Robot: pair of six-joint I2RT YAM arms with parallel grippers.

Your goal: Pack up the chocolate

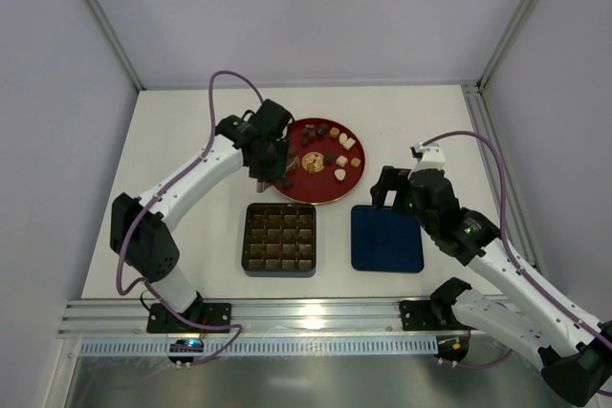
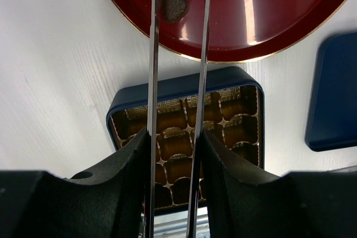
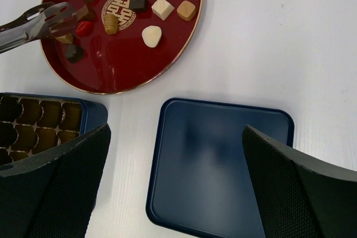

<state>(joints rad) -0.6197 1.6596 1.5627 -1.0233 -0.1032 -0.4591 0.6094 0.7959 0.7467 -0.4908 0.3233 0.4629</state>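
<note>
The chocolates (image 1: pixel 330 150) lie on a round red plate (image 1: pixel 306 189): dark, cream (image 3: pixel 152 35) and one reddish (image 3: pixel 84 28). My left gripper (image 1: pixel 269 153) is shut on metal tongs (image 3: pixel 34 24), whose tips hang over the plate's left side. In the left wrist view a dark round chocolate (image 2: pixel 175 6) shows between the two spread tong blades (image 2: pixel 153 54). The blue box (image 1: pixel 245 241) with gold compartments sits in front of the plate and looks empty. My right gripper (image 1: pixel 392 194) is open and empty above the dark blue lid (image 3: pixel 217 160).
The lid (image 1: pixel 386 239) lies right of the box, in front of the plate. A gold emblem (image 3: pixel 118 10) marks the plate's centre. The walls stand at the back and sides; a metal rail (image 1: pixel 316 317) runs along the near edge.
</note>
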